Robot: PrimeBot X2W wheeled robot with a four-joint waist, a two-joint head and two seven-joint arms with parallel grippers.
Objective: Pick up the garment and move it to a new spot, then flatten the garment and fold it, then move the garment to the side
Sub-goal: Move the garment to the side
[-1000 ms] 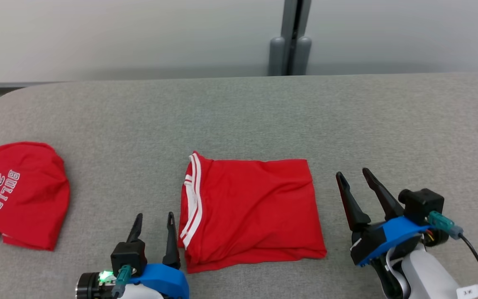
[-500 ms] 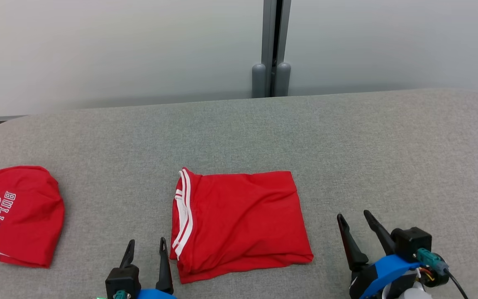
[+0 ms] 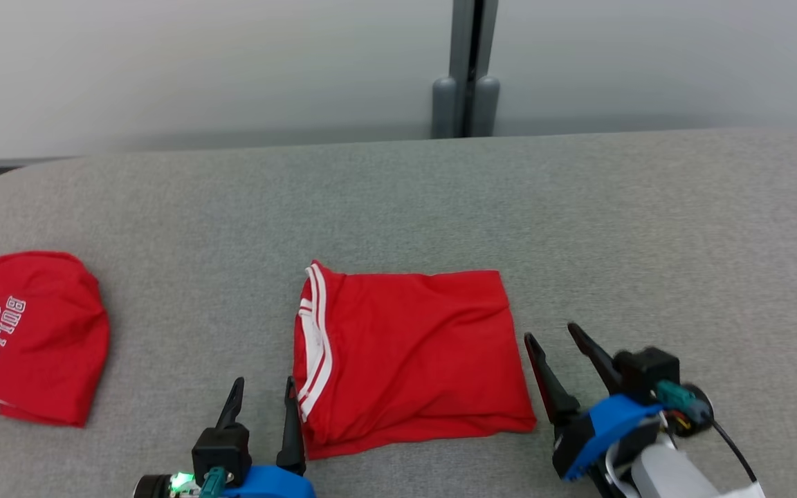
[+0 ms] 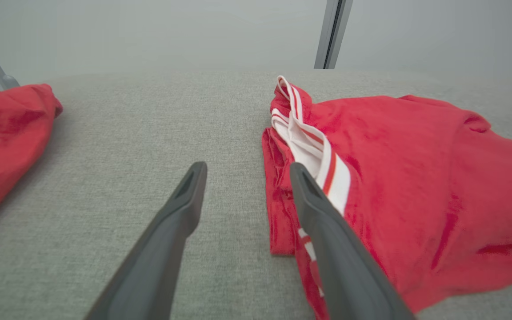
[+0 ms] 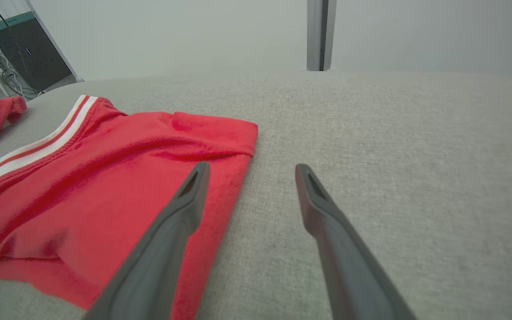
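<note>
Farthest left, a second red shirt (image 3: 28, 339) with printed lettering lies bunched near the edge of the grey table (image 3: 398, 200). Next, the left gripper (image 3: 264, 380) hangs released, just beside the striped collar. At centre the garment (image 3: 412, 353) lies as a neat folded rectangle, so folding looks done. On its right, the right gripper (image 3: 550, 331) hovers spread and empty. Moving the garment aside seems to be what remains.
</note>
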